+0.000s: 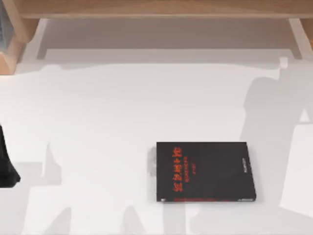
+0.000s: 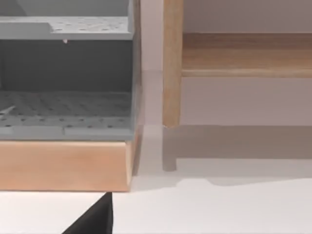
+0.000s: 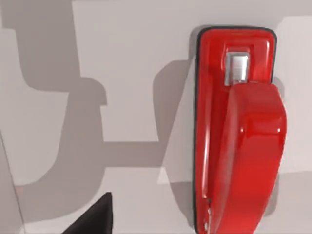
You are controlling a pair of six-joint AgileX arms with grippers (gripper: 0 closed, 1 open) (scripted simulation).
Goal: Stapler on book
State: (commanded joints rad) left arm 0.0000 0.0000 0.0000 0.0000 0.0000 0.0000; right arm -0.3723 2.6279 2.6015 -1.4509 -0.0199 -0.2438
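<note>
We count one book [image 1: 206,172], black with red lettering, lying flat on the table [image 1: 122,122] right of centre and toward the near edge in the top view, and one red stapler [image 3: 239,131], which our right wrist camera looks straight down on. The stapler rests on bare white tabletop with nothing gripping it, so we judge the task hardly begun: the pick has not happened yet. A dark tip of the right gripper [image 3: 95,217] pokes into that wrist view beside the stapler and apart from it, and we cannot tell from this whether its fingers are wide or narrow. Our left arm [image 1: 7,164] sits parked at the table's left edge; its wrist camera faces a wooden shelf [image 2: 66,163] with a grey perforated tray [image 2: 66,112], and a dark tip of the left gripper [image 2: 95,217] shows there too, its opening again impossible for us to read. For the step in hand, we would line the right gripper over the stapler's middle, with the fingers straddling its narrow width and not its length, since the body is long and glossy and an end grip could let it pivot or slip. We would come down squarely, close on both long sides, and lift straight before travelling to the book. The cover is wide compared with the stapler, so aiming for its centre leaves room for error.
</note>
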